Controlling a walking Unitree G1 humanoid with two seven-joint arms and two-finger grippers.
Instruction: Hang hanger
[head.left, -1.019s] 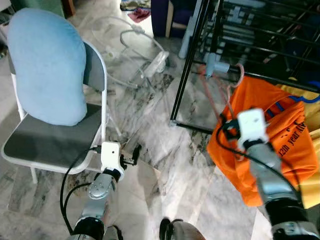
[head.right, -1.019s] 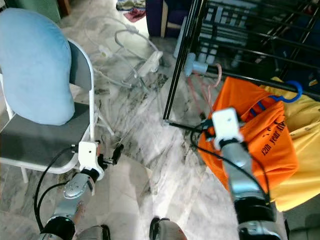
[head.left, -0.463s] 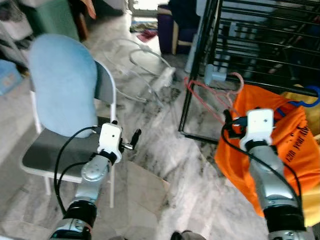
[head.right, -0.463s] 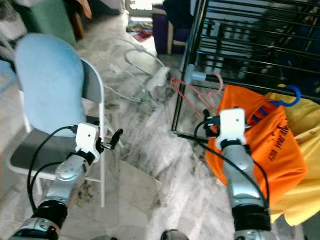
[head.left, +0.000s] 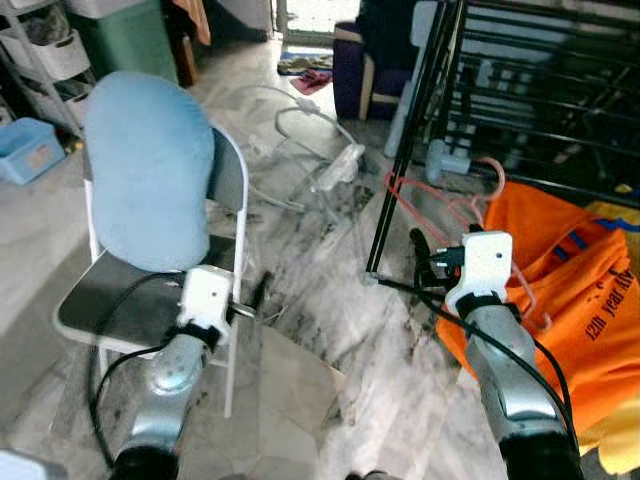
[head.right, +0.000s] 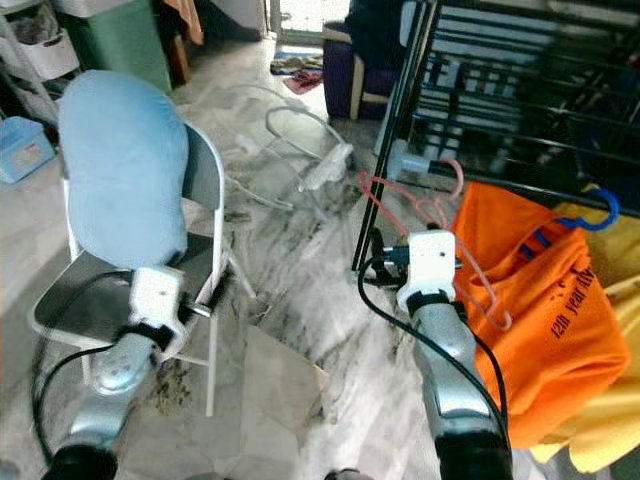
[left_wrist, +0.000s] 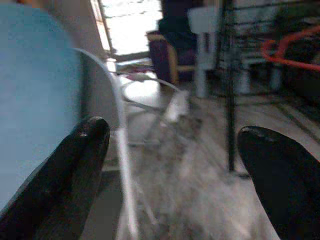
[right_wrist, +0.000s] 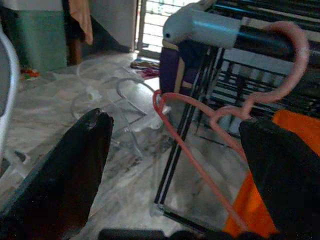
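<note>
Drawn back from the orange shirt (head.right: 530, 330) it was against a second ago, the right gripper (right_wrist: 175, 165), fingers spread and empty, faces the pink hanger (right_wrist: 235, 125) hooked on the drying rack (head.right: 500, 110) just ahead, while the left gripper (left_wrist: 175, 165), also spread, hovers beside the chair (head.left: 150, 300).

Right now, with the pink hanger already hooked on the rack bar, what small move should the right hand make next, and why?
Probably ease the right hand straight back from the rack. Its fingers are open with nothing between them, and the pink hanger already hangs by its hook over the rack bar, empty. Pulling back slowly should avoid snagging the hanger's wire.
</note>
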